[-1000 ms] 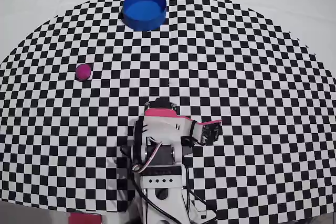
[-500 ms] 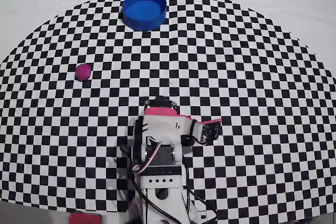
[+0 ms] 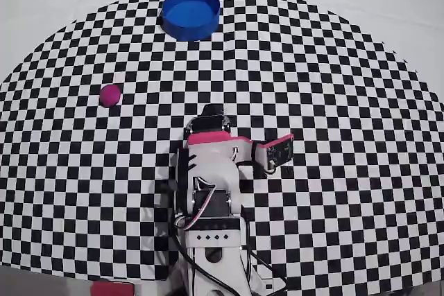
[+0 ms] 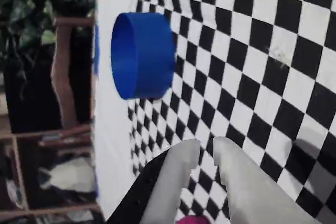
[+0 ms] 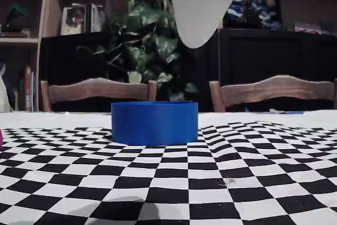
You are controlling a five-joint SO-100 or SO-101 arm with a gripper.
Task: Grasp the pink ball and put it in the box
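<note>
1. In the wrist view the claw [image 4: 207,150] enters from the bottom edge as two pale fingers [image 4: 173,182], their tips a narrow gap apart and nothing between them; their bases are cut off by the frame.
2. In the overhead view the arm [image 3: 208,171] sits folded near the bottom centre, and its white and pink body hides the claw tips.
3. A sliver of magenta at the bottom edge of the wrist view, below the fingers, is too cropped to identify.
4. The pink ball [image 3: 109,94] rests alone on the checkered bench [image 3: 333,102], left of the arm in the overhead view and well apart from it.
5. The box [image 3: 191,12], round and blue, stands at the far edge of the checker pattern, well apart from the ball.
6. In the fixed view the box [image 5: 154,123] sits centre, a blurred pale shape [image 5: 200,3] hangs from the top edge, and chairs [image 5: 97,90] and a plant [image 5: 147,40] stand behind.
</note>
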